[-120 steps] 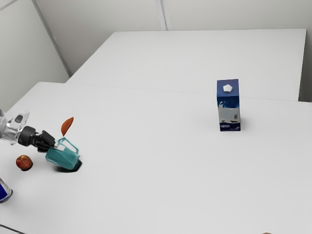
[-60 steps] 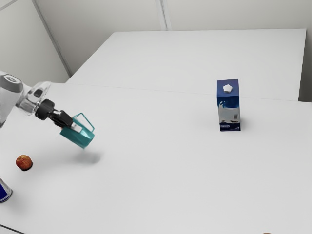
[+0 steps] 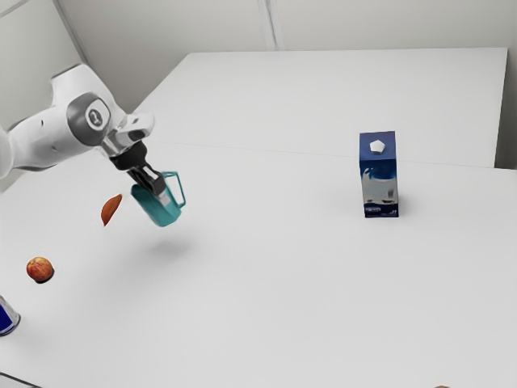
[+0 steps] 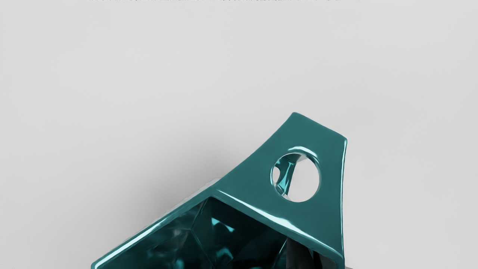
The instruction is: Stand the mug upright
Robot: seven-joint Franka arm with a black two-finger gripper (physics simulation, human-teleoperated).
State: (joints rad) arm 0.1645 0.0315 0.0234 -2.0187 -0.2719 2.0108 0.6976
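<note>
The black gripper (image 3: 164,194) is holding the teal mug (image 3: 161,212) by its wall, and its two fingers are standing close together, with this wall between them. In the wrist view, one dark finger (image 4: 300,256) is reaching inside the mug. The mug is hanging in the air above the white table (image 3: 266,307), over its soft shadow (image 3: 170,247). It is leaning, not standing upright, and its mouth is facing the wrist camera. Its handle (image 3: 182,191) is pointing toward the exterior view's right. Near the mug, an orange-brown flat piece (image 3: 111,210) is lying. Farther, an apple (image 3: 40,269) is resting, and beyond it a blue and silver can (image 3: 6,317). Well apart, toward the exterior view's right, a blue carton (image 3: 379,182) is standing upright.
</note>
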